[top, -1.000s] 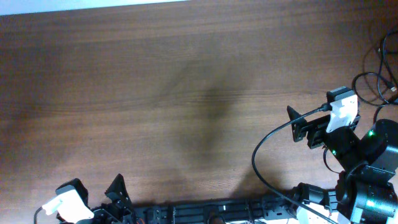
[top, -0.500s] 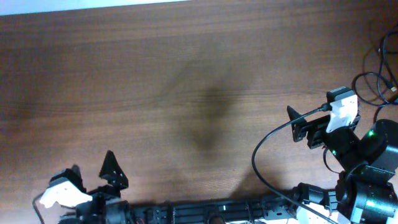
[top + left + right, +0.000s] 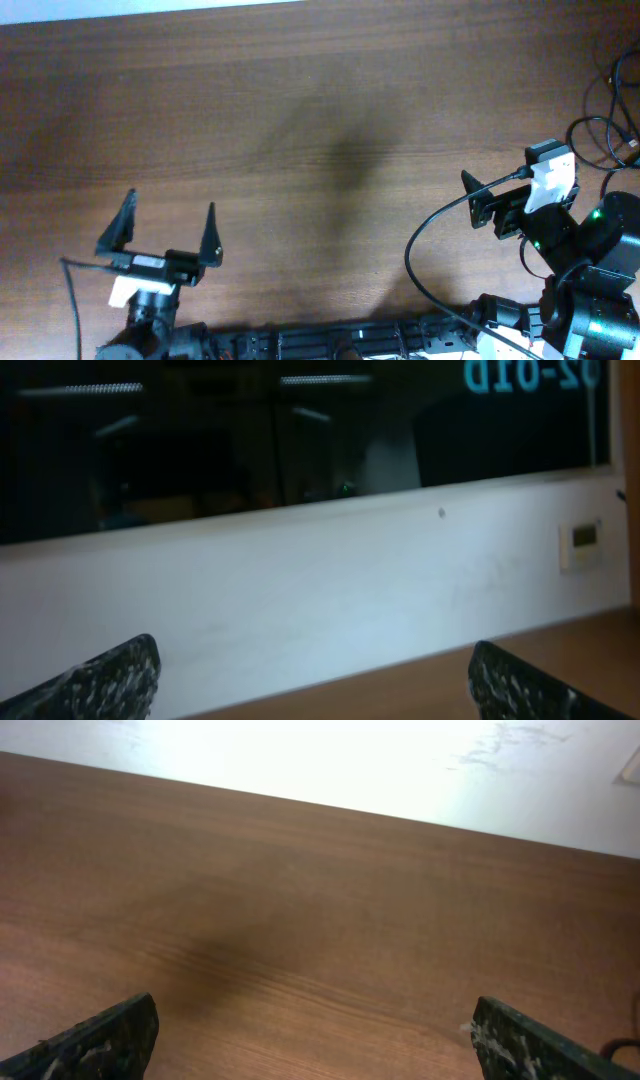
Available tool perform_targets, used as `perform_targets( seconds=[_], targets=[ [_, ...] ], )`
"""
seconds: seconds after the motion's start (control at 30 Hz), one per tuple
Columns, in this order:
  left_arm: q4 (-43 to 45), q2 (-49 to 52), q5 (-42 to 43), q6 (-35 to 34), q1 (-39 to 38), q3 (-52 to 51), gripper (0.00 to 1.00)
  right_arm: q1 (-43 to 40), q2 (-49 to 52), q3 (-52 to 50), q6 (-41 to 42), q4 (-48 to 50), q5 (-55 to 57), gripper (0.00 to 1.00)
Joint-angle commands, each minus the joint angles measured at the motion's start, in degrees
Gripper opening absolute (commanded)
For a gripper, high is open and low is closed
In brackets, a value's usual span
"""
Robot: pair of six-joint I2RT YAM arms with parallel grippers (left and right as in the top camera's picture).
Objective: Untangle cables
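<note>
The cables (image 3: 590,119) are thin black cords in loose loops at the table's far right edge, partly cut off by the frame. My right gripper (image 3: 497,190) hovers just left of them, open and holding nothing. In the right wrist view its fingertips (image 3: 110,1035) stand wide apart over bare wood, and a bit of black cable (image 3: 615,1046) peeks in at the bottom right corner. My left gripper (image 3: 167,228) is at the front left, far from the cables, open and empty. In the left wrist view the left gripper (image 3: 315,690) faces the far wall.
The wooden table (image 3: 300,120) stretches between the two arms. A thick black wire (image 3: 425,225) curves from the right arm down to its base. Beyond the table's far edge the left wrist view shows a white wall (image 3: 300,580) below a dark window.
The left arm has lifted from the front edge and turned, so its open fingers now point across the table. The right arm and the cables have not moved.
</note>
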Motion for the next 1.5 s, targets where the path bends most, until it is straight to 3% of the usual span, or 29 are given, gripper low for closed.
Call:
perform_targets(
  seconds=[0.0, 0.17, 0.3, 0.53, 0.77, 1.47],
  targets=[
    [6.64, -0.35, 3.17, 2.84, -1.31, -6.56, 0.99, 0.26, -0.31, -0.24, 0.70, 0.22, 0.31, 0.99],
    [17.20, -0.35, 0.00, 2.82, -4.61, -15.10, 0.99, 0.26, -0.31, -0.24, 0.70, 0.22, 0.31, 0.99],
    [19.76, -0.35, -8.39, 2.78, -7.10, -18.93, 0.99, 0.26, -0.31, -0.24, 0.70, 0.22, 0.31, 0.99],
    [13.73, -0.35, -19.32, 2.75, -7.26, -18.93, 0.99, 0.26, -0.31, -0.24, 0.70, 0.20, 0.31, 0.99],
    [-6.47, -0.35, -20.06, -1.57, -7.26, -18.93, 0.99, 0.26, -0.31, -0.24, 0.70, 0.20, 0.31, 0.99],
    [-6.47, -0.35, -21.42, -0.90, -7.26, -18.95, 0.99, 0.26, -0.31, -0.24, 0.70, 0.20, 0.31, 0.99]
  ],
)
